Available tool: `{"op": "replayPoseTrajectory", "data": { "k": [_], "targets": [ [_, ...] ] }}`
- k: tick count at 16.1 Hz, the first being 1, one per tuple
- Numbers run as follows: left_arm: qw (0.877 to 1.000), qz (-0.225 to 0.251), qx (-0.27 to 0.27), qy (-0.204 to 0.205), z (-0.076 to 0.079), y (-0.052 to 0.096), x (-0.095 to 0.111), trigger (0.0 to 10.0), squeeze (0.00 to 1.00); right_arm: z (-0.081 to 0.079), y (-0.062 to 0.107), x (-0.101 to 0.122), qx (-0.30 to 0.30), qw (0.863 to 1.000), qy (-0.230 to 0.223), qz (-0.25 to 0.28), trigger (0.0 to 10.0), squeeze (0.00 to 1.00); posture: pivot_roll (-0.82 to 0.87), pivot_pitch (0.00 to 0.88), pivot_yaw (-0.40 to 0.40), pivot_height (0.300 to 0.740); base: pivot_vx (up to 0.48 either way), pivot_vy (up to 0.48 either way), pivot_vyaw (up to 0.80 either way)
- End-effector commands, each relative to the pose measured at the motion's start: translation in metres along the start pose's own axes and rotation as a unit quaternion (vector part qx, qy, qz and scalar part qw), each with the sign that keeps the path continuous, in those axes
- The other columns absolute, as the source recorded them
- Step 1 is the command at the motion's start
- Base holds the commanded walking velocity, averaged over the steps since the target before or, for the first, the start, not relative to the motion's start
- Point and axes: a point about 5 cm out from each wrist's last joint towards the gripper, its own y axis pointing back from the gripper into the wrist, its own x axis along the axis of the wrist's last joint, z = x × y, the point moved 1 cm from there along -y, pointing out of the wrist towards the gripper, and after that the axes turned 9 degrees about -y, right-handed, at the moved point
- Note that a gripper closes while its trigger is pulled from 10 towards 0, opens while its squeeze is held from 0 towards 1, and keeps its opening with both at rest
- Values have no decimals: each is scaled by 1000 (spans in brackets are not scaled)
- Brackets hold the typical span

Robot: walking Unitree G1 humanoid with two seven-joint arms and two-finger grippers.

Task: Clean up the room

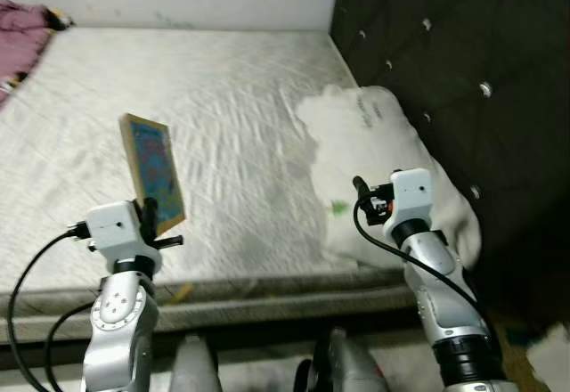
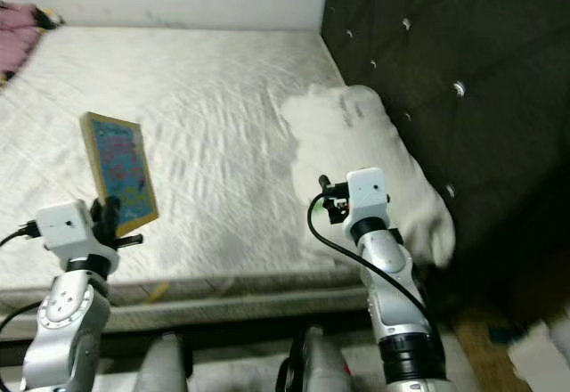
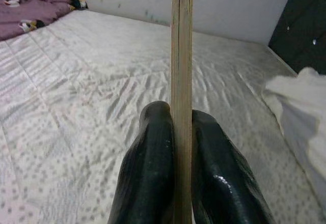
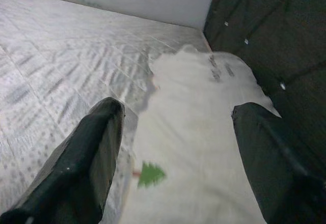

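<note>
A thin book (image 1: 154, 172) with a colourful blue cover and tan edges stands upright above the near edge of the bed. My left gripper (image 1: 148, 216) is shut on its lower edge. Edge-on, the book (image 3: 182, 56) rises between the two black fingers (image 3: 153, 173). My right gripper (image 4: 173, 147) is open, held above a white pillow (image 1: 383, 169) with a small green tree print (image 4: 151, 174). Its wrist (image 1: 405, 198) hovers over the pillow's near end.
The white quilted mattress (image 1: 196, 98) stretches to a pale wall. A dark tufted headboard (image 1: 463, 62) runs along the right. Purple bedding (image 1: 22, 31) lies at the far left corner. The bed's front edge (image 1: 267, 298) is just ahead of my arms.
</note>
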Motion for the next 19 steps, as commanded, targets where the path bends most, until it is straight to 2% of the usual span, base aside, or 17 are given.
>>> {"op": "replayPoseTrajectory", "data": {
  "k": [1,4,11,17,19],
  "targets": [
    [1000,14,5,-1,0,-3,7,10000,0,1,0,-1,2,1000,1,-1,10000,0,51,0,-39,630,0,0,0],
    [1000,6,22,2,-6,-3,4,10000,0,-1,-1,-2,8,1000,1,-4,10000,0,54,0,-41,630,0,0,0],
    [1000,1,29,9,-7,-3,2,10000,0,-2,-2,-2,15,1000,3,-7,10000,0,54,0,-44,626,0,0,0],
    [999,3,29,20,-8,-4,3,10000,0,-2,-2,-2,19,1000,3,-7,10000,0,52,0,-46,551,0,0,0],
    [999,8,25,23,-7,-5,4,10000,0,-2,-3,-2,19,1000,4,-7,10000,0,52,0,-46,546,0,0,0]
  ]
}}
